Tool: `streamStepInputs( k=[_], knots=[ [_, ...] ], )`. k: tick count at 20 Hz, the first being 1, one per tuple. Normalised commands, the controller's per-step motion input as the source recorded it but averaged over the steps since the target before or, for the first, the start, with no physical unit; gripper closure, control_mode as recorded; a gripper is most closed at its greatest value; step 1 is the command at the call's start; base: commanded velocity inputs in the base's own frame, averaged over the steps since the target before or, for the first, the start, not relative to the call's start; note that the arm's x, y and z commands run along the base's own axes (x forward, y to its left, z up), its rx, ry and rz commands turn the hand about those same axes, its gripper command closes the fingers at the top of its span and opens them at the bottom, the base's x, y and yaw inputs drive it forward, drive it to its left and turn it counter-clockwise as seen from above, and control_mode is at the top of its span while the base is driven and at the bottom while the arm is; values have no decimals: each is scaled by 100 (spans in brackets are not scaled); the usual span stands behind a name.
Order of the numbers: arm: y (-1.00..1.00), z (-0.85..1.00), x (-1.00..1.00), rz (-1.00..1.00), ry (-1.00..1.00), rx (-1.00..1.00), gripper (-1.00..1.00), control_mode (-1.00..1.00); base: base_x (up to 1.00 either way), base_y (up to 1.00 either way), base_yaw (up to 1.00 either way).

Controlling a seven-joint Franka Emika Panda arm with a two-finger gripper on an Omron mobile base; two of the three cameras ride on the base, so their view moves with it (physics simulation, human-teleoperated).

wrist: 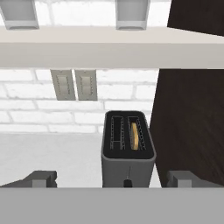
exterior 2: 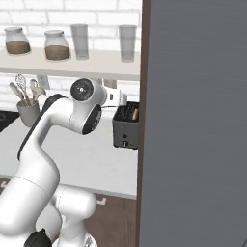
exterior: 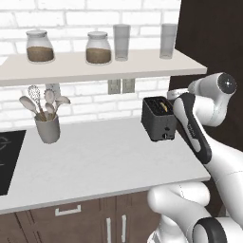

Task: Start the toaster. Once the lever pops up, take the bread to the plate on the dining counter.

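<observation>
Two slots top the toaster (wrist: 128, 151) at the table's (exterior: 104, 161) back right; the hand view reveals bread (wrist: 135, 135) in its right slot, gripper (wrist: 112, 178) spread wide, empty.

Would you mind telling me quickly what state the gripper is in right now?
Gripper: open and empty, with the toaster in front of it, between the fingertips.

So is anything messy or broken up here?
Nothing stands out. The toaster stands upright on the counter with bread in one slot; jars and glasses stand straight on the shelf, with no spills.
</observation>
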Motion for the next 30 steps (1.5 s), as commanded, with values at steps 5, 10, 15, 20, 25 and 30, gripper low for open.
streamStepInputs(
  k=[5, 10, 15, 20, 25, 30],
  knots=[
    [0, 0, 0, 0, 0, 0, -100, -100, 0, 0, 0],
    [0, 0, 0, 0, 0, 0, -100, -100, 0, 0, 0],
    [0, 0, 0, 0, 0, 0, -100, -100, 0, 0, 0],
    [0, 0, 0, 0, 0, 0, -100, -100, 0, 0, 0],
    [0, 0, 0, 0, 0, 0, -100, -100, 0, 0, 0],
    [0, 0, 0, 0, 0, 0, -100, -100, 0, 0, 0]
  ],
)
